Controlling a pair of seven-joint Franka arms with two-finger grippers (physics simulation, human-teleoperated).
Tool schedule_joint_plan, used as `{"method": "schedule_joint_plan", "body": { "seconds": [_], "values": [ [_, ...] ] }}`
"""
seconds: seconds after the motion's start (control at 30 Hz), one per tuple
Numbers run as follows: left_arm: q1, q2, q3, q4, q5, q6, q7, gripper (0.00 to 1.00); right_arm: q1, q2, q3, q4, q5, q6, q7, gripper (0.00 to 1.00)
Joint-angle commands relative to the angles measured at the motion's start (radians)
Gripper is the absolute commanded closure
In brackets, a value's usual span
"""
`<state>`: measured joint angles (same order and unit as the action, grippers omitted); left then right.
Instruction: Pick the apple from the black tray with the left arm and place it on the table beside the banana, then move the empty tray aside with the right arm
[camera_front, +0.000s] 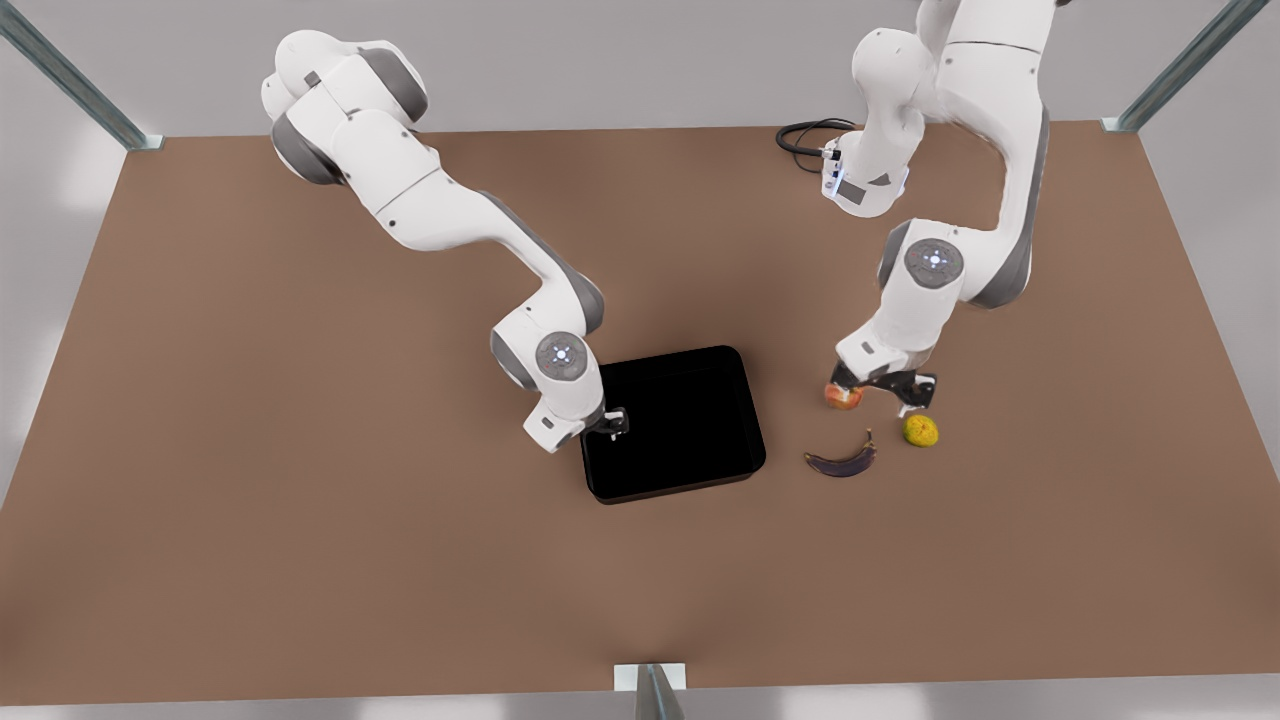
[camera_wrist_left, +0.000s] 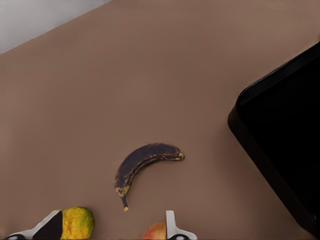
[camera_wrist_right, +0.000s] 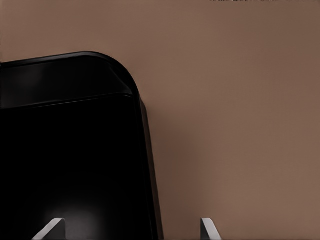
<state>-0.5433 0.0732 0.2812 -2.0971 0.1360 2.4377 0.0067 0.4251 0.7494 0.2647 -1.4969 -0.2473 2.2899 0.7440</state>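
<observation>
Progress: you have the first half all but done. The apple (camera_front: 842, 396) is off the black tray (camera_front: 676, 424) and low at the table (camera_front: 300, 480), just at 12 o'clock of the banana (camera_front: 842, 461) in the front view.
Apple contact: you cannot tell from these pictures whether it rests on the table or hangs just above it.
Left gripper (camera_front: 878, 392): it sits over the fruit group; its fingers (camera_wrist_left: 171, 227) are spread wide, and the apple (camera_wrist_left: 155, 231) lies just beside one of them rather than pinched between the pair.
Right gripper (camera_front: 610, 422): it is down at the tray's 9 o'clock rim in the front view; its fingers (camera_wrist_right: 209, 228) are open and straddle the rim (camera_wrist_right: 148, 165), one tip inside, one outside.
Tray: empty, by your front view; nothing shows on its glossy floor.
What is left: you need to lift the left arm clear, close the right fingers on the rim, then slide the tray aside.
Count, apples: one.
Count, bananas: one, dark purple-brown (camera_wrist_left: 145, 162).
Count, other fruit: one lumpy yellow-green fruit (camera_front: 920, 430), at 3 o'clock of the apple.
Count, trays: one.
Count, arms: two.
</observation>
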Motion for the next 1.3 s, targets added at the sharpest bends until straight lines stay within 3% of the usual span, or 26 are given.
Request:
{"method": "schedule_joint_plan", "body": {
  "seconds": [0.0, 0.07, 0.13, 0.27, 0.3, 0.37, 0.53, 0.73, 0.87, 0.97, 1.1, 1.27],
  "values": [
    [0.002, -0.055, 0.019, 0.21, -0.116, -0.575, 0.041, 0.0, -0.002, 0.002, -0.001, -0.003, -0.004, 0.051, -0.143, 0.0],
    [0.002, -0.059, 0.053, 0.443, -0.116, -0.802, 0.159, 0.0, -0.005, 0.011, -0.001, -0.037, -0.003, 0.125, -0.172, 0.02],
    [0.003, -0.121, 0.101, 0.459, -0.268, -0.81, 0.084, 0.0, -0.006, 0.019, -0.001, -0.037, -0.003, 0.129, -0.173, 0.05],
    [0.063, -0.062, 0.115, 0.46, -0.262, -0.784, 0.085, 0.0, -0.012, 0.024, -0.001, -0.037, -0.003, 0.129, -0.183, 0.23],
    [0.323, -0.012, -0.11, 0.506, -0.271, -0.773, 0.093, 0.0, -0.019, 0.022, -0.001, -0.037, -0.003, 0.129, -0.184, 0.29],
    [0.52, -0.081, -0.301, 0.442, -0.266, -0.726, 0.145, 0.0, -0.02, 0.022, -0.001, -0.037, 0.0, 0.129, -0.193, 0.39],
    [0.519, -0.098, -0.306, 0.365, -0.23, -0.69, 0.153, 0.0, -0.02, 0.022, -0.002, -0.037, 0.005, 0.126, -0.201, 0.61],
    [0.5, -0.102, -0.313, 0.304, -0.23, -0.621, 0.147, 0.0, -0.02, 0.021, -0.001, -0.037, 0.005, 0.12, -0.203, 0.79],
    [0.49, -0.089, -0.369, 0.319, -0.237, -0.559, 0.102, 0.0, -0.026, 0.008, 0.005, -0.037, 0.006, 0.111, -0.216, 0.81],
    [0.499, 0.034, -0.37, 0.466, -0.231, -0.588, 0.096, 0.0, -0.028, -0.021, 0.01, -0.037, 0.008, 0.069, -0.23, 0.81],
    [0.5, 0.057, -0.369, 0.468, -0.225, -0.588, 0.09, 0.0, -0.045, -0.084, 0.022, -0.036, 0.014, -0.058, -0.285, 0.83],
    [0.497, 0.059, -0.369, 0.466, -0.196, -0.588, 0.09, 0.0, -0.123, -0.228, 0.024, -0.037, 0.187, -0.312, -0.528, 0.83]
  ]
}}
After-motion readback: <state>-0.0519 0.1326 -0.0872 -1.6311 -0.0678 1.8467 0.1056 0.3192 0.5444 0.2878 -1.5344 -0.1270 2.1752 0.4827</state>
